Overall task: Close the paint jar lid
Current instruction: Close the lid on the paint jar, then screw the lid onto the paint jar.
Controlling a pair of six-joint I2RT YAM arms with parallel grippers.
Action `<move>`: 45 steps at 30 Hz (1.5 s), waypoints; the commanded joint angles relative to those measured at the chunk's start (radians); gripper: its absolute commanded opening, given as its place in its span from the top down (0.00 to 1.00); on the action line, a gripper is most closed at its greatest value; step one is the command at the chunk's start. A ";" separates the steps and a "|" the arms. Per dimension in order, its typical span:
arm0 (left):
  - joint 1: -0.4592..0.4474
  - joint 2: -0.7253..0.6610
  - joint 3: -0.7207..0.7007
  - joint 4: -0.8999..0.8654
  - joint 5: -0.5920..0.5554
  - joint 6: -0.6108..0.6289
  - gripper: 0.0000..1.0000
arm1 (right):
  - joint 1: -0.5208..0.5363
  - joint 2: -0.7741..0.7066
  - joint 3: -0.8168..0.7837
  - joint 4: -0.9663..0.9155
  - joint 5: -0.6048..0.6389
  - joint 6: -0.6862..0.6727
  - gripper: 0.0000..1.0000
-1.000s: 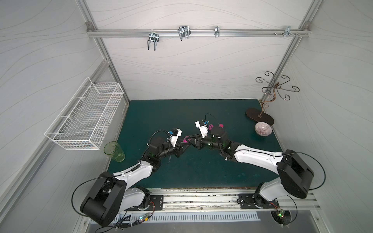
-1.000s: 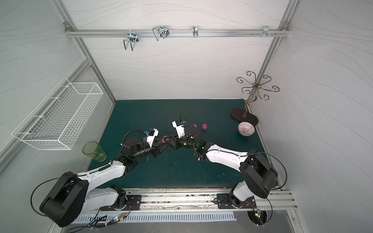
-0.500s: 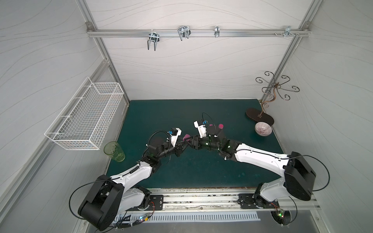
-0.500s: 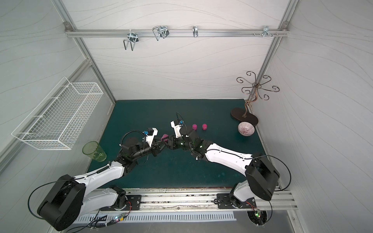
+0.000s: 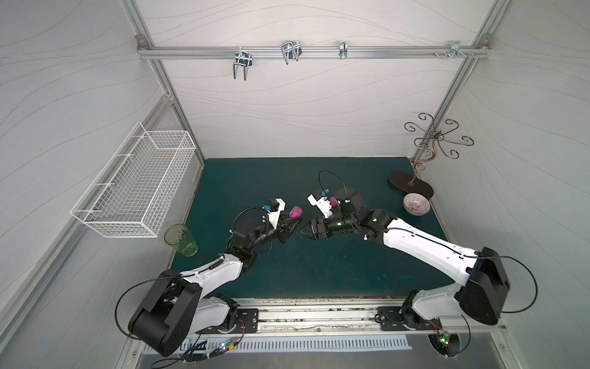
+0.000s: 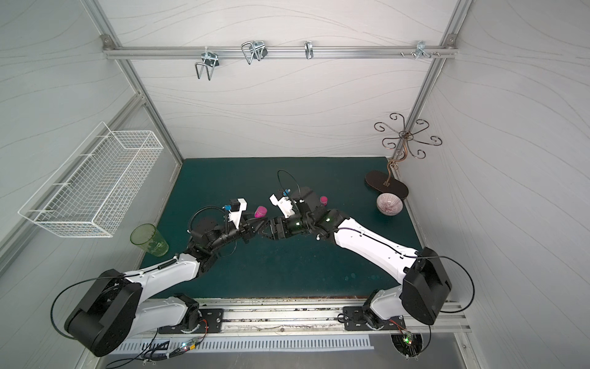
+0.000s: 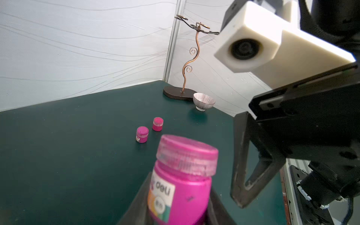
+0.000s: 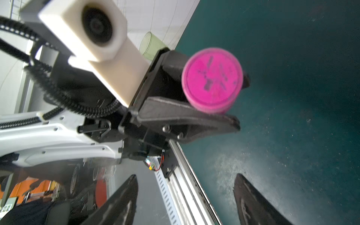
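Observation:
The magenta paint jar [image 7: 183, 191] is tilted and held above the green mat, with my left gripper [image 7: 179, 212] shut on its body. Its translucent pink lid [image 7: 187, 155] sits on the jar's neck. In both top views the paint jar [image 5: 295, 211] [image 6: 260, 211] pokes out beyond the left gripper [image 5: 291, 225]. My right gripper [image 8: 186, 176] stands open and empty, facing the lid's flat top [image 8: 212, 79] with a gap between them. In a top view the right gripper [image 5: 301, 232] sits just right of the left one, fingertips nearly meeting.
Two small magenta jars [image 7: 142, 134] [image 7: 157, 123] stand on the mat [image 5: 319, 268] behind the arms. A striped bowl [image 5: 416, 204] and a curly wire stand [image 5: 412, 188] sit at the back right. A green cup [image 5: 181, 239] and a wire basket [image 5: 137, 188] are at the left.
The right gripper has opened off the lid and drawn back a little to the right. The left gripper still holds the jar in the same spot.

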 commanded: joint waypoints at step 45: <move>-0.079 0.366 0.133 0.365 0.309 -0.075 0.94 | -0.193 0.409 0.635 -0.904 -0.133 -1.321 0.27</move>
